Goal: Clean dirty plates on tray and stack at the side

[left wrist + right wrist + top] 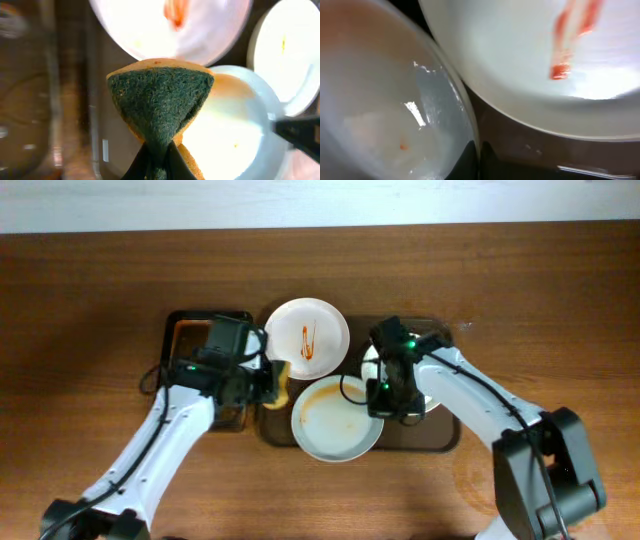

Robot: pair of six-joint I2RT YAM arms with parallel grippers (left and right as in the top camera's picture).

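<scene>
Two white plates lie on the dark brown tray [440, 436], and a third, the front plate, is held above it. The far plate [306, 338] has an orange streak. The front plate [337, 420] has a brown smear. The right plate [372, 364] is mostly hidden under my right arm. My left gripper [272, 384] is shut on a green-and-yellow sponge [160, 100], held over the tray between the far plate [170, 25] and the front plate [230, 130]. My right gripper [479, 152] is shut on the rim of the front plate [370, 100]; the streaked plate [545, 60] lies just beyond.
A smaller black tray [188, 330] lies left of the brown tray, under my left arm. The wooden table [90, 300] extends on all sides. The brown tray floor [120, 100] shows below the sponge.
</scene>
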